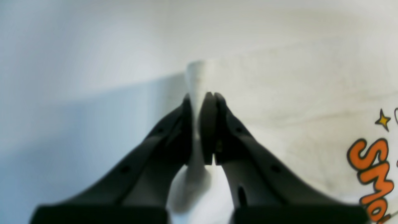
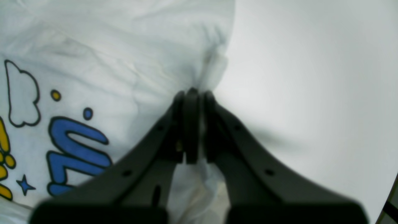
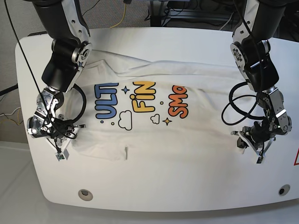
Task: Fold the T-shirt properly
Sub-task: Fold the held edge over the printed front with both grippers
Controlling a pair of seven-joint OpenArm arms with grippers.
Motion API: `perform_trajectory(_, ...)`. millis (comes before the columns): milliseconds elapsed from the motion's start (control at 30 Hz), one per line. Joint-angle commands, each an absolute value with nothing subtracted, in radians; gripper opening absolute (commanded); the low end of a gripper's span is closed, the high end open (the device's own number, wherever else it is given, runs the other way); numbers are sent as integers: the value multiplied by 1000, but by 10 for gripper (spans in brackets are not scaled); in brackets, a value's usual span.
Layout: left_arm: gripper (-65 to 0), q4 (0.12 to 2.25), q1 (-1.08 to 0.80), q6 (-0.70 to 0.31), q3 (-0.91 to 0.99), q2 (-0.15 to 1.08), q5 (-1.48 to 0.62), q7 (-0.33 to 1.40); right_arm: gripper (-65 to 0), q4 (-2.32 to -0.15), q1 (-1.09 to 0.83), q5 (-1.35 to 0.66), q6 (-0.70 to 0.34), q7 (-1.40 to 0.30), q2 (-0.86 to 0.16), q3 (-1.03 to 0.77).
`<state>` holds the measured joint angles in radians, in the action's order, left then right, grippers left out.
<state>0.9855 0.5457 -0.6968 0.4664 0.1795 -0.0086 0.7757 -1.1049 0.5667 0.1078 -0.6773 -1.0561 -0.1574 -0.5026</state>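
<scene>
T-shirt [image 3: 154, 109] is partly lifted off white table [image 3: 154, 186], print up. Near edge is pinched at both ends: left gripper [image 1: 207, 93] and right gripper [image 2: 192, 91] clamped on cloth, probably for lifting hem evenly.

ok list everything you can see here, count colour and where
T-shirt: one, white with blue, yellow and orange cartoon lettering, spread across the middle of the table, pinched at both ends
table: one, white, under the shirt
cables: a few, off the table's edge in the base view
left gripper: one, black, shut on a fold of shirt fabric by the orange letters
right gripper: one, black, shut on the shirt's edge by the blue letters
</scene>
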Motion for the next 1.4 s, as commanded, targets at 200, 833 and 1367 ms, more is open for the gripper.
perform_trajectory(200,-628,1004,565,-698,475,225,-28,809,-650,-1239,595,104,-677,-1142,-171,-504)
perform_trajectory(833,-628,1004,535,-698,470,249,-27,875,-650,-1349,532,110,-674,-1262,-179,-499)
perform_trajectory(1367,-628,1109,509,-698,417,288,-24,938,-650,-1440,489,110,-671,-1356,-208,-464)
